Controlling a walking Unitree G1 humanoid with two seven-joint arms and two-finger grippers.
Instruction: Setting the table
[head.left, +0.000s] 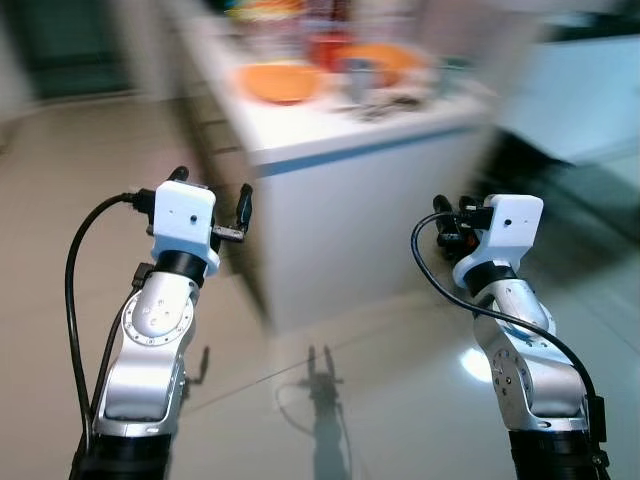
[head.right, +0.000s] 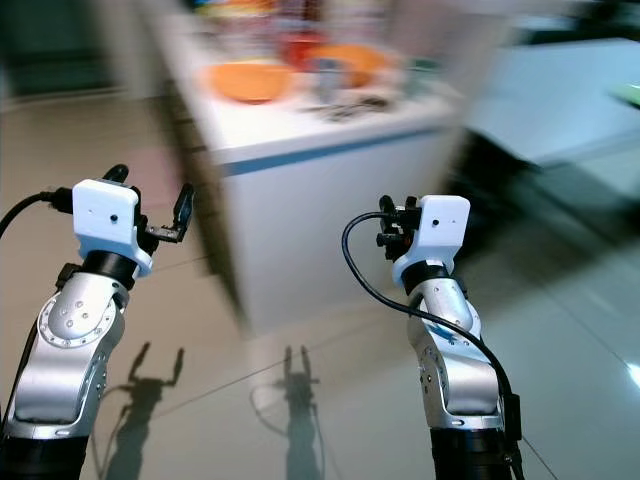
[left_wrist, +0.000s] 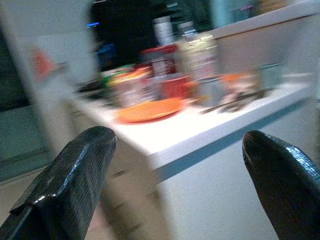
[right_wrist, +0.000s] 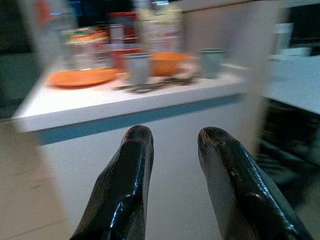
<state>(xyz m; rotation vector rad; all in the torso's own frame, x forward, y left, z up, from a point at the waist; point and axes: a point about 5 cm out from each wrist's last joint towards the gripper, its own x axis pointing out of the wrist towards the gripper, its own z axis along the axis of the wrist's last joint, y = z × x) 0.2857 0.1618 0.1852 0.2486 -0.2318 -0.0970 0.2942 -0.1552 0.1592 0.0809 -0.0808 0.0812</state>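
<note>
Item: table-setting, early stage, est. Nothing carried; tableware mostly sits on white counter (head.left: 330, 135) w/ blue strip under its edge, so pickup and placing remain, judging by how things lie. Stock on counter, blurred: orange plate (head.left: 283, 82) near front-left corner, orange bowl (right_wrist: 169, 62) further back, grey cup (right_wrist: 137, 68) betw. them, second cup (right_wrist: 210, 62) to the right, dark utensils (prob. cutlery) (right_wrist: 152, 86) lying flat in front of cups, jars/bottles (left_wrist: 199, 56) crowded at back, labels unreadable. Left gripper (head.left: 212, 207): raised ahead of robot, fingers spread wide, nothing betw. them, well short of counter. Right gripper (right_wrist: 172, 150): also raised, fingers parted by a narrower gap, empty, aimed at counter's side panel. Surface: counter top plain white, matte, cluttered toward rear. Room: glossy pale tile floor (head.left: 400, 400) showing arm shadows and a light glare; a second white surface (right_wrist: 295, 82) to robot's right w/ dark space beneath. Dining table proper: cannot tell which.
</note>
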